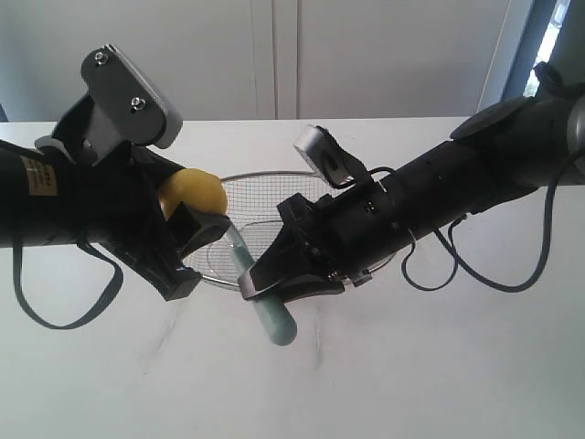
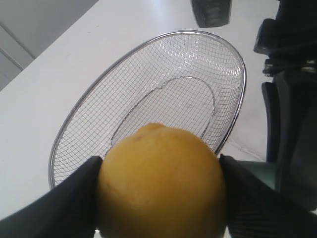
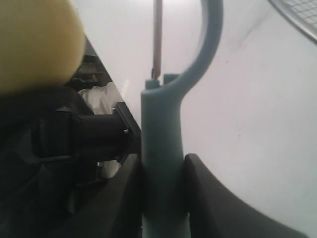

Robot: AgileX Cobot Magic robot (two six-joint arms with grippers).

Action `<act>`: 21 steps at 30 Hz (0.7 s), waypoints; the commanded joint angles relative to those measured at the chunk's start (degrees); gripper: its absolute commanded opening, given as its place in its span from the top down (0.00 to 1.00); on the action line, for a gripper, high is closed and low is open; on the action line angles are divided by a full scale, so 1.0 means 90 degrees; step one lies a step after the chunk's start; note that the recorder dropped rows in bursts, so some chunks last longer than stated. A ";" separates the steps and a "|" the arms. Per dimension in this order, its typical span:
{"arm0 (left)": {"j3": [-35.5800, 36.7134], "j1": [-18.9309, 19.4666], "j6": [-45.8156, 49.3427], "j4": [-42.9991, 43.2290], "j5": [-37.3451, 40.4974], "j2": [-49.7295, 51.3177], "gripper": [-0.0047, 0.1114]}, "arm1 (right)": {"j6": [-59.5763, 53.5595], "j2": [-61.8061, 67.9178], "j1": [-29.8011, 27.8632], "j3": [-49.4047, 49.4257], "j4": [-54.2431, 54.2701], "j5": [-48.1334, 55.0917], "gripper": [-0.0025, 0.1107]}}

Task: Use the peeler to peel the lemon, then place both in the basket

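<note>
Left tool (image 2: 161, 196) pinches the lemon (image 1: 196, 193) across its middle; rind likely firm and slippery. Right tool (image 3: 163, 191) clamps the peeler (image 1: 273, 315) by its handle, probably light and stiff.

Place: looks like a robotics lab or test room, not a home kitchen.
Machines: two black robot arms, the left arm (image 1: 46, 206) and the right arm (image 1: 484, 165), each with a bolted grey camera mount (image 1: 128, 91).
Table (image 1: 439, 366): plain white top with faint scuffs.
Far side: a pale wall (image 1: 384, 55) of flat panels with vertical seams.
Far right: a dark blue-grey upright frame (image 1: 528, 46) with bright light beside it.
Household things: only a wire basket (image 1: 265, 197), a lemon (image 1: 194, 194) and a peeler (image 1: 265, 306).
</note>
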 commanded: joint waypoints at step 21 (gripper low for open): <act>0.0007 -0.0033 -0.0014 -0.0074 -0.0049 -0.0054 0.96 | -0.0356 -0.0015 0.0032 -0.0044 0.0433 0.0210 0.98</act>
